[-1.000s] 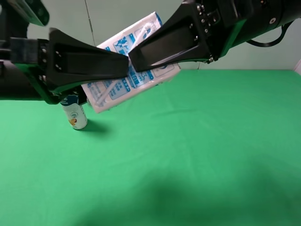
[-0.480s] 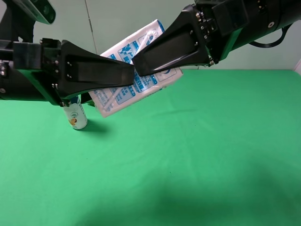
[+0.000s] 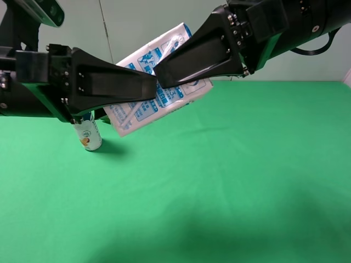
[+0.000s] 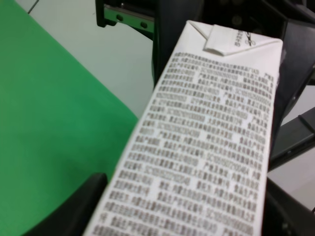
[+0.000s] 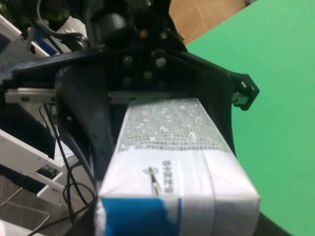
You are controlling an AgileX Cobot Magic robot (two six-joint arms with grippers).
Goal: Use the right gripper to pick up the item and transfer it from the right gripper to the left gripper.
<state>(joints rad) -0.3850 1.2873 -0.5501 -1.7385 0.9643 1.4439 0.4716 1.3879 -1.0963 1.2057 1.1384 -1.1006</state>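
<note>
Handover step. Carton aloft over green table, clamped by both right gripper and left gripper, tips almost meeting. Next, probably: release right, withdraw clear, hold left grip firm, no tilting.

Green worktop spread wide and smooth, darkened by broad shadow toward the near edge. Toward the far left, standing upright: small white bottle with an orange spot on the label, top hidden, short shadow thrown to the right. Behind, pale wall crossed by a thin dark line. In the right wrist view, loose black cables beside pale metal racking, plus a brown patch of floor.
</note>
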